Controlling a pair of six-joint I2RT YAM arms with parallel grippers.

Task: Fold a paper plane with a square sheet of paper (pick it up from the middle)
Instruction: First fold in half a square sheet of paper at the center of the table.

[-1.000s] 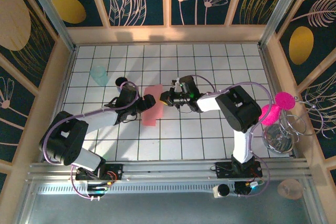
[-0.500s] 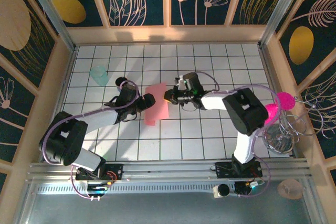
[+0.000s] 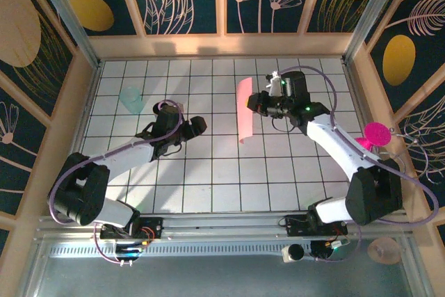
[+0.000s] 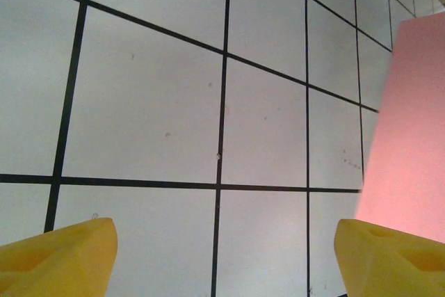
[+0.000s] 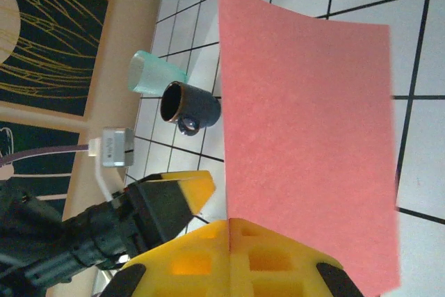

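Note:
The square sheet of paper (image 3: 244,110) is salmon pink and hangs off the table, seen nearly edge-on from above. My right gripper (image 3: 254,103) is shut on its right edge. In the right wrist view the sheet (image 5: 306,123) stands up from the closed yellow fingertips (image 5: 229,231). My left gripper (image 3: 197,128) is open, low over the tiles to the left of the sheet and apart from it. In the left wrist view its yellow fingers (image 4: 59,255) stand wide over bare tiles, with the sheet (image 4: 410,137) at the right edge. No paper plane is in view.
A teal cup (image 3: 130,99) and a dark mug (image 3: 161,109) stand at the left, behind the left arm. A magenta disc (image 3: 377,132) and a wire rack (image 3: 379,172) sit at the right edge. White tiles lie open in front of both grippers.
My right gripper has lifted the sheet off the tiles and carried it up and to the far right. The left gripper stayed open and hardly moved.

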